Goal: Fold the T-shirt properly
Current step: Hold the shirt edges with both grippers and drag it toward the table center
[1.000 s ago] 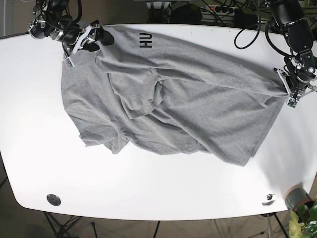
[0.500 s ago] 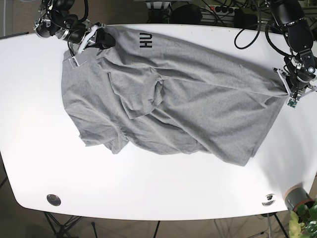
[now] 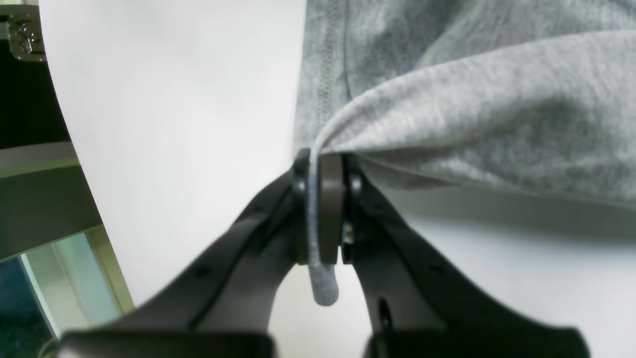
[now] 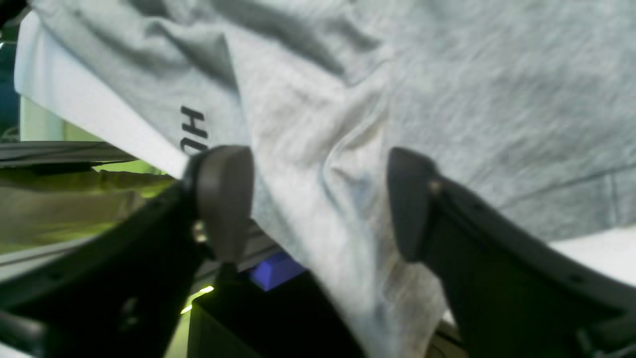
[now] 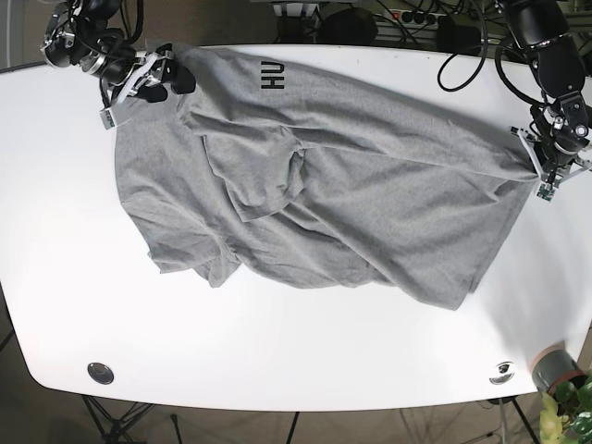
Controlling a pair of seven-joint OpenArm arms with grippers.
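T-shirt [image 5: 314, 185]: we see the grey shirt lying rumpled across the middle of the white desk [image 5: 277, 351], one flap folded over its centre, the black printed letters [image 5: 271, 74] near its far edge.

Shirt's far corner: in the base view it is bunched and drawn toward the desk's far corner, where the right arm works.

Shirt's opposite edge: it is pulled to a point at the desk's side rim, where the left arm holds it.

Left claw [image 3: 318, 209]: we see it pinched tight on a thin fold of the shirt's edge, a nub of cloth poking out below the pads; the fabric runs away from it in a taut ridge.

Right claw [image 4: 318, 199]: it stands wide, one dark pad on each side of a loose ridge of cloth, not pressing it as far as we can tell; the printed letters lie just beside one pad.

Step in hand: we judge this is the spreading stage, before any fold, with one edge gripped and the other grip not yet made.

Next move: we think the right claw needs to shut on the ridge between its pads, then both arms draw apart to flatten the shirt on the desk.

Other things: a plant in a grey pot [image 5: 553, 366] sits at the desk's near corner, well apart from the shirt.
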